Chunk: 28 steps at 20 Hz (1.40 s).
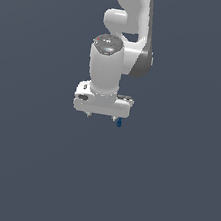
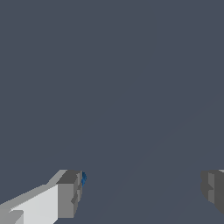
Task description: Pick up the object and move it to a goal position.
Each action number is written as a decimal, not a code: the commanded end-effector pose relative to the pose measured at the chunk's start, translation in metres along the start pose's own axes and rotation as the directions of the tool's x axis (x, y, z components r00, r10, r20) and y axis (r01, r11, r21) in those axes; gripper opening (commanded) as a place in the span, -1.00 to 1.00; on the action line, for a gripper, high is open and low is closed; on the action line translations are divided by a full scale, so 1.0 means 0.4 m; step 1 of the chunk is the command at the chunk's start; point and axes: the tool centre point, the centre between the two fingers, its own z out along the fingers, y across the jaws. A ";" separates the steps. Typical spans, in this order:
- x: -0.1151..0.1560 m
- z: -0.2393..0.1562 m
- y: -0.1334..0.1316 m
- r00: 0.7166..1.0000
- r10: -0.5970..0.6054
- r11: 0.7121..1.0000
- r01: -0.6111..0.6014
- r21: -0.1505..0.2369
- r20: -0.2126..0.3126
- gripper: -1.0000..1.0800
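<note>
The object (image 1: 119,123) is a tiny dark-blue item just below the white gripper's finger on the exterior view's right. In the wrist view the object (image 2: 84,178) shows as a small blue sliver against the inner face of one grey fingertip (image 2: 70,192). My gripper (image 1: 102,116) is open: the two fingertips stand wide apart in the wrist view (image 2: 142,189), with a broad gap between them. The object is beside one finger, not between closed pads. Whether it touches the finger I cannot tell.
The white arm (image 1: 117,48) hangs down from the top of the exterior view. A plain dark grey-blue surface (image 1: 32,171) fills the background in both views.
</note>
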 end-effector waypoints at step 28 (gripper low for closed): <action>-0.120 0.133 -0.121 0.679 -0.734 0.679 0.734 0.010 0.013 0.92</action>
